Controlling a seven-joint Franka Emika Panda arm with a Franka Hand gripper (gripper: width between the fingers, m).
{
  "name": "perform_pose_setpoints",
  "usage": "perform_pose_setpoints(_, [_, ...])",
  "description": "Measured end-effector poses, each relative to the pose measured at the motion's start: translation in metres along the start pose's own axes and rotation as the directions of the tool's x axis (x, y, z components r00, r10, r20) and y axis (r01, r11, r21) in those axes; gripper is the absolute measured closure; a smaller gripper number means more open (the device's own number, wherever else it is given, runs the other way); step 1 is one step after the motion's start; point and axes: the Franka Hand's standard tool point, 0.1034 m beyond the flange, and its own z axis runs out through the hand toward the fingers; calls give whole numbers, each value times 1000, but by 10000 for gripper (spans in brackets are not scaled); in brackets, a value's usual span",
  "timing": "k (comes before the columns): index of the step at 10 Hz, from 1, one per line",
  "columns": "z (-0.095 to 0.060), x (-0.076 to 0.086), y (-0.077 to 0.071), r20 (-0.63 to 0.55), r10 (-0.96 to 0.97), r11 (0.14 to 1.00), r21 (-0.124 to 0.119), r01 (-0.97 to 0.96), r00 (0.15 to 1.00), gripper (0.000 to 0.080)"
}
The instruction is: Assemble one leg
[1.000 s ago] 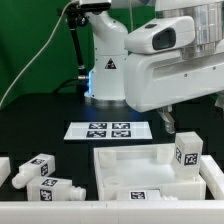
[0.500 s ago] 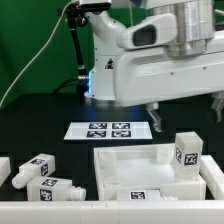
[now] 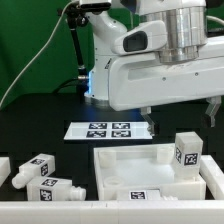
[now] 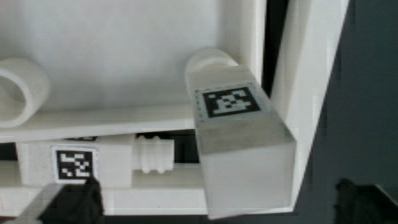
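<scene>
A white leg (image 3: 186, 152) with a square tag stands upright at the corner of the white tabletop (image 3: 128, 160) on the exterior view's right. My gripper (image 3: 180, 115) hangs open and empty above it, one finger on each side. In the wrist view the same leg (image 4: 240, 130) stands up toward the camera between my dark fingertips (image 4: 63, 205); the gripper (image 4: 214, 205) holds nothing. Another leg (image 4: 111, 160) lies beside the tabletop (image 4: 107, 95) with its screw end showing.
Two more legs (image 3: 35, 168) (image 3: 55, 188) lie at the exterior view's left. The tagged leg (image 3: 140, 197) with its screw end showing lies at the tabletop's front edge. The marker board (image 3: 105, 130) lies behind the tabletop. The robot base (image 3: 105, 70) stands at the back.
The wrist has turned and the fingers have shifted toward the exterior view's left, settling over the upright leg. The parts on the table have not moved.
</scene>
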Motion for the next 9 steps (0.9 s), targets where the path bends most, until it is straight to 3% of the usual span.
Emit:
perform_pose_setpoints(1, [1, -3, 0, 23, 0, 1000, 0, 0, 1000, 151])
perform_pose_setpoints(2, [1, -11, 0, 122, 0, 1000, 3, -1, 993, 151])
perform_pose_setpoints(3, [2, -7, -1, 161, 14, 1000, 2, -14, 987, 151])
perform_pose_setpoints(4, [9, -8, -7, 251, 72, 997, -27, -67, 965, 151])
perform_pose_setpoints(5, [14, 2, -12, 233, 73, 997, -23, -70, 970, 151])
perform_pose_setpoints(9, [21, -2, -20, 234, 51, 999, -15, -49, 971, 151])
